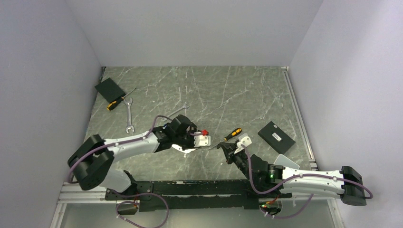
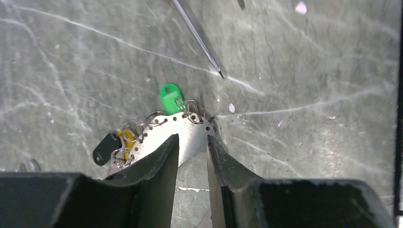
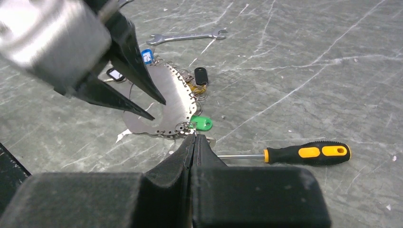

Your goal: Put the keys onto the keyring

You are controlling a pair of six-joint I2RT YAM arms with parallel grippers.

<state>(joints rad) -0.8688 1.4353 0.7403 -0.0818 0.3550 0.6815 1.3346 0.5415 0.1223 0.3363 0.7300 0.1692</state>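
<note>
The keyring [image 3: 167, 92] is a flat silver crescent plate with holes along its edge, lying on the table; it also shows in the left wrist view [image 2: 190, 135]. Small rings hang keys from it: a green key [image 3: 203, 124] [image 2: 170, 97], a black key [image 3: 201, 75] [image 2: 104, 149], a yellow key [image 2: 128, 137] and a blue key [image 3: 147, 56]. My left gripper [image 2: 192, 140] [image 3: 158, 110] is part open, its fingertips above the plate. My right gripper [image 3: 196, 137] [image 1: 223, 148] is shut, its tips high above the table, clear of the keyring.
An orange-and-black screwdriver [image 3: 306, 153] [image 1: 233, 134] lies just right of my right gripper. A silver wrench [image 3: 187, 36] lies beyond the plate, another wrench [image 1: 129, 116] at the left. Black boxes sit at the back left [image 1: 110, 89] and right [image 1: 276, 137].
</note>
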